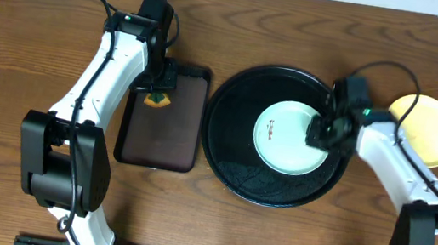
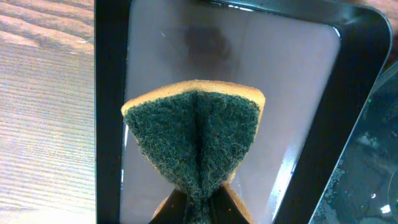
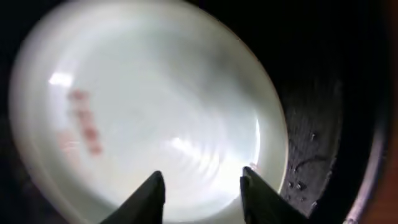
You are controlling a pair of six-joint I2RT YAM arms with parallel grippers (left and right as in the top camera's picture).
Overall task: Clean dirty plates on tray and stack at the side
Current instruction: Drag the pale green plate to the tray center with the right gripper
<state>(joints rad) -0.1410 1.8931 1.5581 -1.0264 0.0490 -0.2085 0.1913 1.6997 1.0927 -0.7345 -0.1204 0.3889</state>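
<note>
Black tray [image 1: 230, 165], glossy and round, is sitting right of centre on the wooden table [image 1: 7, 41], carrying one mint plate [image 1: 286, 136] that is lying flat toward its right half. Reddish smears [image 3: 84, 127] are showing on the plate's left side. Over that plate's right edge the right tool [image 3: 202, 190] is hanging with its fingers standing moderately apart, the plate surface showing between them. The wrist view is blurred, so I cannot tell whether the tips are touching the plate; probably nothing is gripped. One yellow plate [image 1: 432, 131] is lying on the bare table just outside the tray's right rim. Meanwhile the left tool [image 1: 157, 90] is pinching a green-faced sponge [image 2: 193, 143], folding it into a fan, and holding it over the far end of the brown tray [image 1: 161, 136], a dark rectangle lying just left of the black tray.
</note>
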